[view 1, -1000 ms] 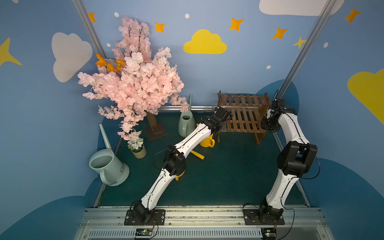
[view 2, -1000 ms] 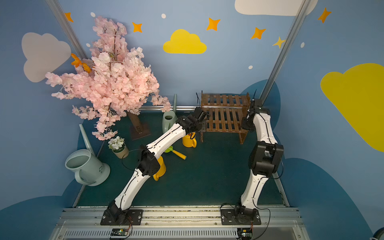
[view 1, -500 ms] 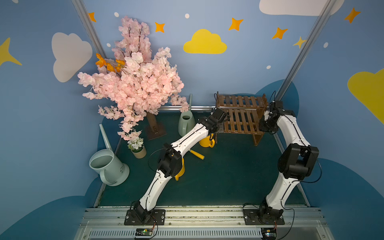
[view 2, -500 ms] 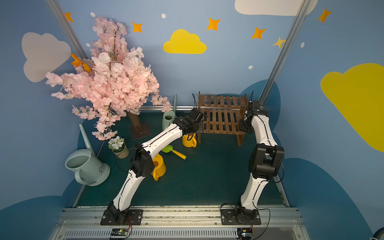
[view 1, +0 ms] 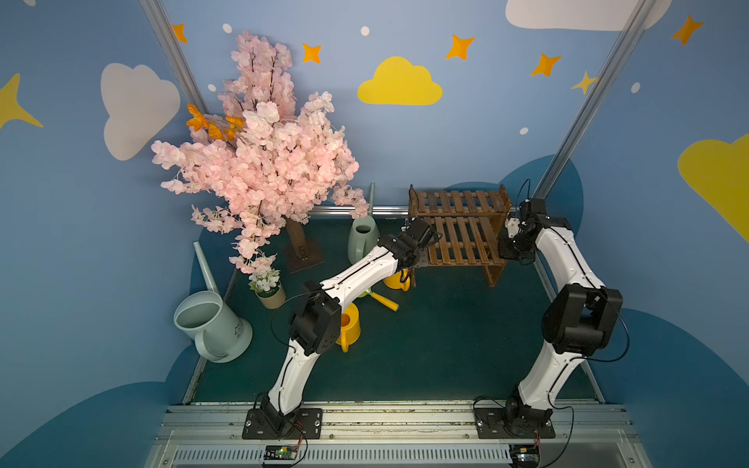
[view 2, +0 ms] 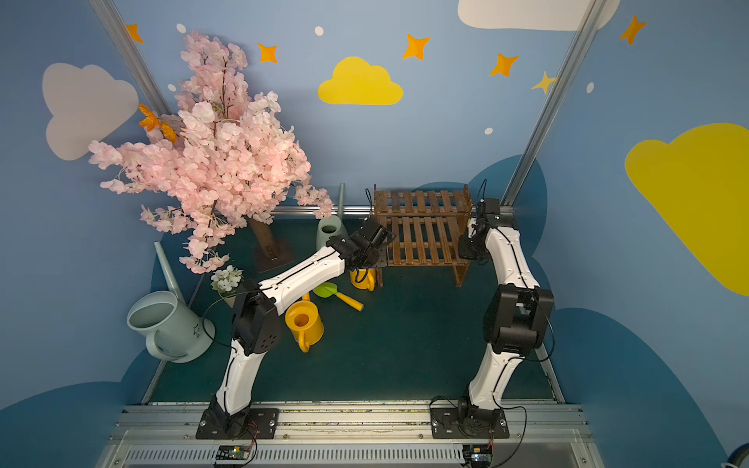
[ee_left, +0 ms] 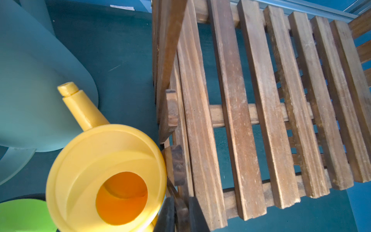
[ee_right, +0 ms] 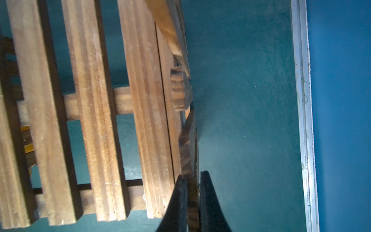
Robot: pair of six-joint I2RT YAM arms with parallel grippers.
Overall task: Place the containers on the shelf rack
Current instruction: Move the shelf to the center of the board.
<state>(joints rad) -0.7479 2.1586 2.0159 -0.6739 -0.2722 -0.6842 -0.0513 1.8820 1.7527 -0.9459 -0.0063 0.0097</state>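
The dark-brown slatted shelf rack [view 1: 462,231] [view 2: 421,239] stands at the back right with nothing on either tier. My left gripper [view 1: 417,253] [ee_left: 180,202] is shut on its left side board, and my right gripper [view 1: 511,243] [ee_right: 193,178] is shut on its right side board. One yellow container [view 1: 399,278] [ee_left: 104,176] sits right against the rack's left leg. A second yellow container [view 2: 304,320] stands under my left elbow. A pale green container [view 1: 362,241] [ee_left: 30,90] is behind my left arm. A larger one [view 1: 210,324] stands far left.
A pink blossom tree [view 1: 259,162] on a wooden base fills the back left. A small pot of white flowers [view 1: 267,283] stands below it. A green trowel with a yellow handle [view 2: 336,293] lies between the yellow cans. Metal rails edge the green mat.
The rack has shifted a little to the left, and both grippers moved with it. The right jaws have pinched tighter on the side board.
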